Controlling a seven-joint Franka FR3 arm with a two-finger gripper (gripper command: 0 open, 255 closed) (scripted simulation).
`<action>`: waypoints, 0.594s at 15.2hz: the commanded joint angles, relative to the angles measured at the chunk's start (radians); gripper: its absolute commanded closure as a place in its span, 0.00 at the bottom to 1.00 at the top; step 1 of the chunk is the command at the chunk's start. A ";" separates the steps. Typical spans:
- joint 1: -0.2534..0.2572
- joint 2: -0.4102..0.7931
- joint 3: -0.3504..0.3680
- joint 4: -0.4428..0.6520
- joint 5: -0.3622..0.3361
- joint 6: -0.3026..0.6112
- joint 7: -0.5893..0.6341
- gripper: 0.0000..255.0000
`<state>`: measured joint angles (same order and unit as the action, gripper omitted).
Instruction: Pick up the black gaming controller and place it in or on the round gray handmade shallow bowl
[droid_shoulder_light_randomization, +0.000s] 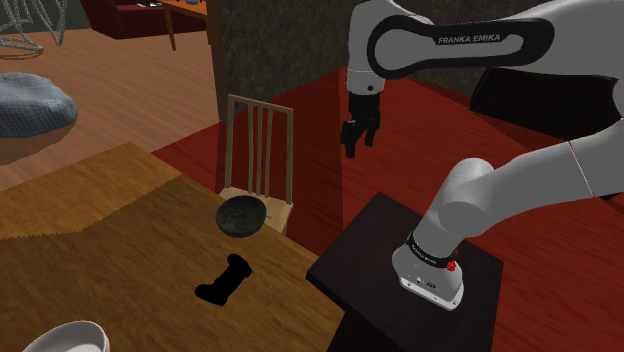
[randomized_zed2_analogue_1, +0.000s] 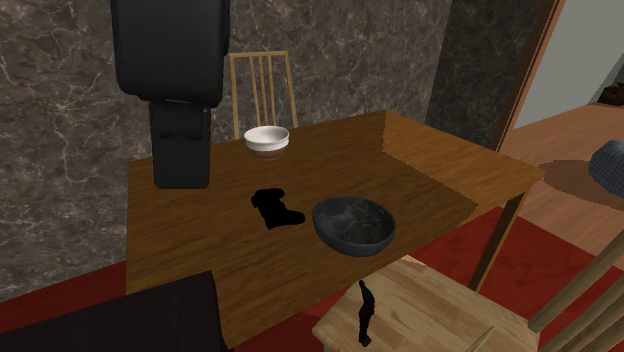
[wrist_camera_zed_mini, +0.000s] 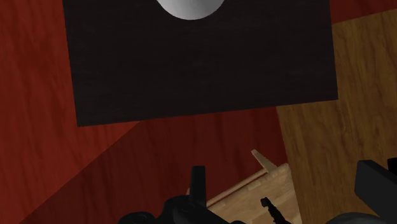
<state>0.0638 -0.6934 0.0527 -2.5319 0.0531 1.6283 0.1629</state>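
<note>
The black gaming controller lies flat on the wooden table. Just beside it sits the round dark grey shallow bowl, near the table edge by a chair. My gripper hangs high over the red carpet, well away from both and off the table. It is open, its fingers apart with nothing between them. In the second exterior view the gripper looms large and side-on at the upper left.
A wooden chair stands against the table next to the grey bowl, with a small black upright thing on it. A white bowl sits farther along the table. The dark stand is beside the table.
</note>
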 joint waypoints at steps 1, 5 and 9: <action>0.016 0.040 0.037 -0.013 0.027 0.059 0.043 0.00; 0.044 0.138 0.107 -0.026 0.067 0.180 0.122 0.00; 0.065 0.260 0.175 -0.014 0.091 0.300 0.201 0.00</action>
<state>0.1206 -0.4675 0.2053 -2.5483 0.1341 1.8927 0.3371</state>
